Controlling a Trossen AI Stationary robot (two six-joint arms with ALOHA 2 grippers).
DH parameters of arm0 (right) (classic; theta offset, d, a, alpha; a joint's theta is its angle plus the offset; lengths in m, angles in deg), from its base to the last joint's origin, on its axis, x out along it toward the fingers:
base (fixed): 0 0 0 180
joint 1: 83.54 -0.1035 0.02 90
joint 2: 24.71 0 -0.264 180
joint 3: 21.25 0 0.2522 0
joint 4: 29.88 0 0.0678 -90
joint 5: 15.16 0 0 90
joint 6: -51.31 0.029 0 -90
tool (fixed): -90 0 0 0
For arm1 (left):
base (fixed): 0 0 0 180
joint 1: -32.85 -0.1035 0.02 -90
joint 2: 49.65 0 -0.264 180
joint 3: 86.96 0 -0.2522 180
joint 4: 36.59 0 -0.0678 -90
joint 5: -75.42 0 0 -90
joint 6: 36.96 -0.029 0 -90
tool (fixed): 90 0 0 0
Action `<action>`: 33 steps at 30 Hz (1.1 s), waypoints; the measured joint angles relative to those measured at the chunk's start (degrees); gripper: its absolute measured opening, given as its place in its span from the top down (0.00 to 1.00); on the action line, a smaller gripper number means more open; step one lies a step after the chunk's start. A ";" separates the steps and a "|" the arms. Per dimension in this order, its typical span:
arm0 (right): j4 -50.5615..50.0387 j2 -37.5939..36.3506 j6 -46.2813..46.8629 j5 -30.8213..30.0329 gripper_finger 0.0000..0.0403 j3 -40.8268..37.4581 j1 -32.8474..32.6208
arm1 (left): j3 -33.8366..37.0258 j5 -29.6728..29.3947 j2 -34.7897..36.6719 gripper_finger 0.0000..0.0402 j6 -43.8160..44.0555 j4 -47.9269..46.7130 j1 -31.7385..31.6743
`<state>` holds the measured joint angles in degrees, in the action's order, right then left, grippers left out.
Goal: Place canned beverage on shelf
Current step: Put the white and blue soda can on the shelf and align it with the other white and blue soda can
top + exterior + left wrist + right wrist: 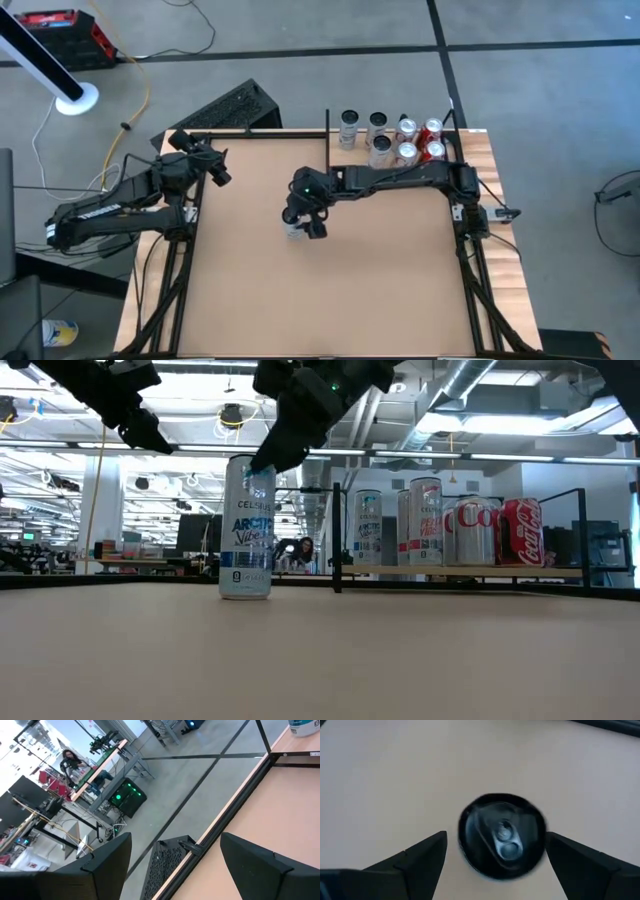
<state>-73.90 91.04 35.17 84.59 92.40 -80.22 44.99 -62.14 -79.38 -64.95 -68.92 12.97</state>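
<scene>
- My left gripper [222,177] waits raised at the desk's [380,290] far-left corner, well away from the work, fingers apart and holding nothing.
- My right gripper [303,222] hangs over mid-desk, fingers spread wide, released. The can [246,528] stands directly beneath it, centred between the two fingers [415,857] and not yet gripped.
- The can is upright, long axis vertical, pull-tab top facing straight up at the gripper.
- Risk as I see it: descending slightly off-centre, a fingertip could clip the rim and topple this tall, slim can; a grip too near the top might let it swing or slip.
- Right of the gripper, the shelf [470,571] already holds several cans [392,138], so a carried can could knock them.
</scene>
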 joint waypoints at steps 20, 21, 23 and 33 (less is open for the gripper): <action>0.83 -0.19 0.84 0.68 0.11 0.11 -0.32 | -0.04 -0.46 0.02 0.28 -0.02 -0.02 0.00; 1.12 -0.19 1.03 0.68 0.11 0.11 -0.32 | -0.04 -0.47 0.02 0.28 -0.02 -0.02 0.00; 1.63 -0.19 1.09 0.66 0.11 0.11 -0.32 | -0.04 -0.45 0.02 0.28 -0.02 -0.02 0.00; 1.95 -0.19 1.29 0.52 0.11 0.11 -0.52 | -0.04 -0.45 0.01 0.28 -0.02 -0.02 0.00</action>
<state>-71.96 90.85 36.46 85.12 92.51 -80.74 44.95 -62.59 -79.37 -64.97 -68.94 12.97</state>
